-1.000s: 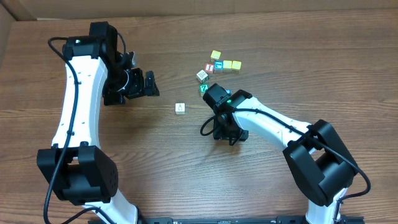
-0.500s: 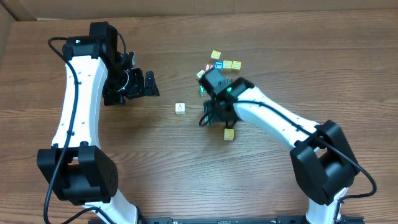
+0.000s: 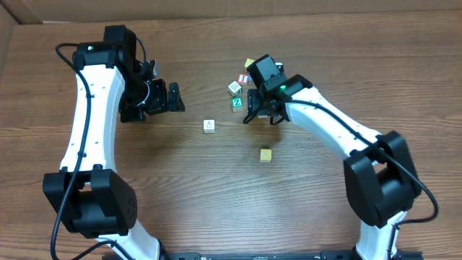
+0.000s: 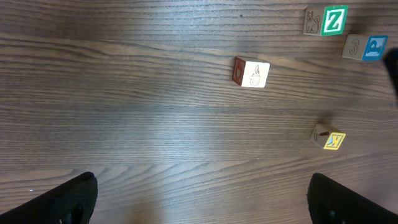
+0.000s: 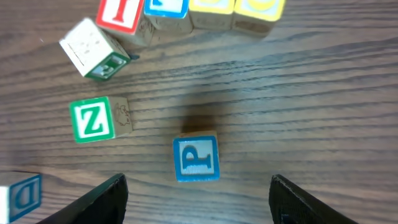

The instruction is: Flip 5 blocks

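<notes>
- Jaws of the right gripper (image 5: 199, 196) stand apart and hold nothing, hanging over a blue P block (image 5: 196, 158) that lies flat on the wooden table (image 3: 144, 188), toward its far edge.
- Jaws of the left gripper (image 4: 202, 199) are spread wide and empty above the table's left half, well apart from every block.
- Near the P block sits a green Z block (image 3: 237, 103), its letter facing up.
- Beyond it, a white block (image 3: 234, 87) is turned at an angle to its neighbours, just beside a row made up of a red-and-white cube (image 5: 121, 12), a blue cube (image 5: 166, 6) and yellow cubes (image 5: 211, 6).
- Alone near the table's middle rests a second white block (image 3: 208, 126); the left wrist view shows a faint mark on top and a red side face.
- Closest to the near edge, a pale yellow block (image 3: 266, 154) lies by itself, a yellow K on its top face in the left wrist view.
</notes>
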You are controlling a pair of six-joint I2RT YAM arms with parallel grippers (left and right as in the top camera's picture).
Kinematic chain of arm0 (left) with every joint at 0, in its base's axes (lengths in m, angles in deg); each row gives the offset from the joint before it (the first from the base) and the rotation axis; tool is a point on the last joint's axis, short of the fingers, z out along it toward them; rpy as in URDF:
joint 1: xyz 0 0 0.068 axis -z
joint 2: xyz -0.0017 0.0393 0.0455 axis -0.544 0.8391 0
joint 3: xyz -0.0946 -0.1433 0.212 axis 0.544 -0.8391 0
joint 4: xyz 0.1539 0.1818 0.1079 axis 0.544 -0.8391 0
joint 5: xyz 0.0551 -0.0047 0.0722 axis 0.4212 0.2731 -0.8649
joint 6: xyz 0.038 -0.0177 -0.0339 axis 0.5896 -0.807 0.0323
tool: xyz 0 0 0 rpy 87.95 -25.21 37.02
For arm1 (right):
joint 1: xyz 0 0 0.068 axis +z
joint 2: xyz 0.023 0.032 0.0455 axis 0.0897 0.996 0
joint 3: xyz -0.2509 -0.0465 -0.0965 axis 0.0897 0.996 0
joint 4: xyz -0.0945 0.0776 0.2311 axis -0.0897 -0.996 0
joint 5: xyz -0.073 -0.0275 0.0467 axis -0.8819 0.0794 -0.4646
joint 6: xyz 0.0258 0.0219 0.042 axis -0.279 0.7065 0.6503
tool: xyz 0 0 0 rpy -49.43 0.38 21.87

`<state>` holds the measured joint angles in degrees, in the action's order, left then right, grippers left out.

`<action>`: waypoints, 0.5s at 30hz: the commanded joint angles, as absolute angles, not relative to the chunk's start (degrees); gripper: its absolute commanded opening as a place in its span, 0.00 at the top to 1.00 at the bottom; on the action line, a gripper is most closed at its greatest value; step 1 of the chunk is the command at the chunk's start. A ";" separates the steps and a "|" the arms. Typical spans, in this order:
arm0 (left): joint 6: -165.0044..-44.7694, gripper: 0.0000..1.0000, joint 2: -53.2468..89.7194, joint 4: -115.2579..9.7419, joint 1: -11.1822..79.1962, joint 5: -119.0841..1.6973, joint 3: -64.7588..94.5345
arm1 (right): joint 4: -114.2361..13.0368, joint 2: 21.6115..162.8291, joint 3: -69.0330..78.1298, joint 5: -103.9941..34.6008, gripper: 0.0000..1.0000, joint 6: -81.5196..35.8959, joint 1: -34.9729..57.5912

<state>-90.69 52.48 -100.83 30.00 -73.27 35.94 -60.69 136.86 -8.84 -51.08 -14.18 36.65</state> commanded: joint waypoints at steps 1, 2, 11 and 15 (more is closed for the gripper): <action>-90.47 0.00 53.20 -100.79 30.37 -73.25 37.40 | -59.77 139.84 -8.90 -50.09 0.26 -18.77 36.78; -90.47 0.00 53.20 -100.79 30.37 -73.23 37.40 | -59.35 140.58 -8.90 -50.14 0.26 -19.23 36.87; -90.47 0.00 53.20 -100.79 30.37 -73.25 37.40 | -54.81 142.98 -8.84 -50.84 0.38 -19.42 36.83; -90.47 0.00 53.20 -100.79 30.37 -73.25 37.40 | -53.85 142.98 -8.62 -50.84 0.44 -19.40 36.83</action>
<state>-90.69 52.48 -100.83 30.00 -73.27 35.94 -54.41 142.85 -8.82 -50.49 -18.99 36.74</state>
